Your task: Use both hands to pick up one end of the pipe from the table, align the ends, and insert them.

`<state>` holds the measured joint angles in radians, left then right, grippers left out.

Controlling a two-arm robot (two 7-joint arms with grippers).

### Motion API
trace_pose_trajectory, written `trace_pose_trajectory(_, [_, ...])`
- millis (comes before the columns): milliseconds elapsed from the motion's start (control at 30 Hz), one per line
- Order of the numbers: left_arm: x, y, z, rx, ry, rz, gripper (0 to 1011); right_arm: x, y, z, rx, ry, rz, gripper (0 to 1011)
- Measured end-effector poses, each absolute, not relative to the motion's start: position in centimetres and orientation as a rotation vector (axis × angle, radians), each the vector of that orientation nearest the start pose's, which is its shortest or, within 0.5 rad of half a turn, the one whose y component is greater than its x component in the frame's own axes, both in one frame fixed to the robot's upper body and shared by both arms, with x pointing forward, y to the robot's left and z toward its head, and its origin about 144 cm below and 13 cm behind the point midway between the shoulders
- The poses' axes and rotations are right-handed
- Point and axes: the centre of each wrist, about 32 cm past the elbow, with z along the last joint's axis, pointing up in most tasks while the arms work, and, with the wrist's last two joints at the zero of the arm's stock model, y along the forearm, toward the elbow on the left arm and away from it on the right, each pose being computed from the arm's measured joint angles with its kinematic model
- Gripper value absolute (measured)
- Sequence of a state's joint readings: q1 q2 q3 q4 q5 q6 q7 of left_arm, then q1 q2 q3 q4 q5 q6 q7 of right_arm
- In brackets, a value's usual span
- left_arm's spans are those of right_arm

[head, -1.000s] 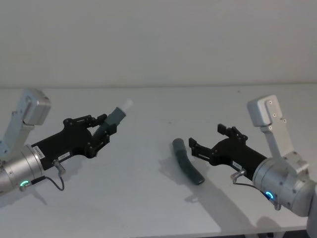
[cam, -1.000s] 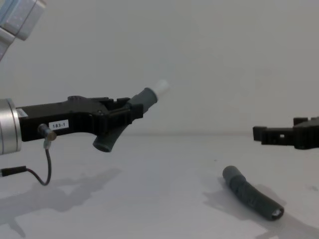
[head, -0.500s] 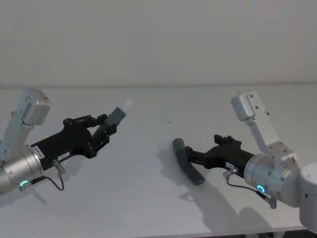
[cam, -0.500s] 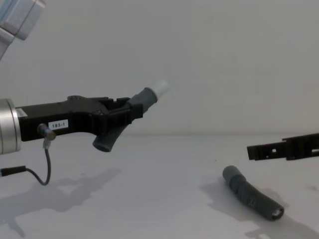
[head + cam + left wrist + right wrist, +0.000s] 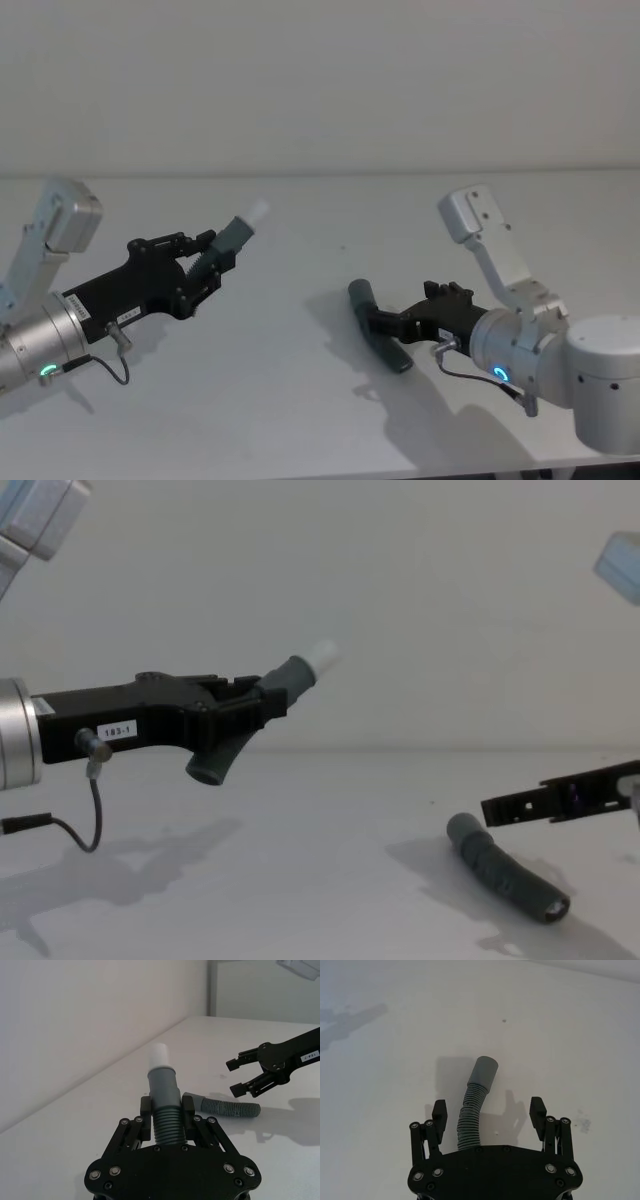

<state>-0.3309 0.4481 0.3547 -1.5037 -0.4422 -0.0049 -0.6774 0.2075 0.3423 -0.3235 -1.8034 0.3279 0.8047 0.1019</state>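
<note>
Grey ribbed hose in two pieces lies well apart, with bare white-grey table between them. Your left gripper pinches the curved piece by its ribbed middle, up off the table. Its white tip slants up and toward the right arm's side. The darker piece lies flat right of centre. Your right gripper has its fingers spread either side of the ribbed length, and the smooth cuff points away from that gripper.

Darker pipe piece near end hidden under right gripper.
</note>
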Motion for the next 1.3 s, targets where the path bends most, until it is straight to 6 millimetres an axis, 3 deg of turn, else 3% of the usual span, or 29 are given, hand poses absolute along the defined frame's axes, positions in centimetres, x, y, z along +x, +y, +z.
trace_pose_trajectory(1300, [53.1, 26.4, 122.1, 0.006, -0.138, 0.608, 327, 50.4, -18.3, 124.0, -0.535, 0.334, -1.111, 1002])
